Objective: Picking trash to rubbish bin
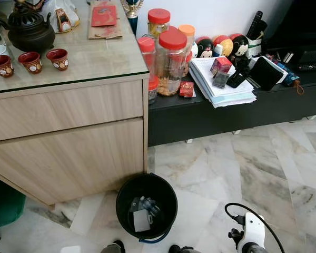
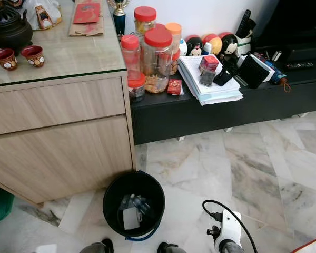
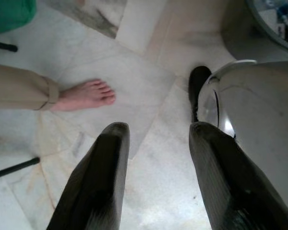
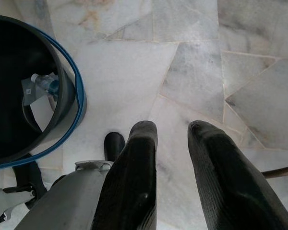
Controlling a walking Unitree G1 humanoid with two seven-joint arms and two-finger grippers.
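The round black plastic bin (image 1: 146, 212) stands on the marble floor (image 1: 242, 163) beside the wooden cabinet (image 1: 68, 137), with what looks like a bottle and paper scraps (image 4: 42, 86) inside. Left gripper (image 3: 156, 139) and right gripper (image 4: 172, 134) hang spread, empty, above the tiles.

Bin (image 1: 124, 203) contents indistinct — person's leg (image 3: 86, 95) cut at shin.

Head views are bright and sharp, even indoor light, with soft glare on the glass tabletop (image 1: 89, 58) and a sheen across the marble floor (image 1: 263, 174). The bin (image 1: 146, 205) interior stays dark. Wrist views run dimmer, their black fingers (image 3: 93, 187) close and soft-focused.
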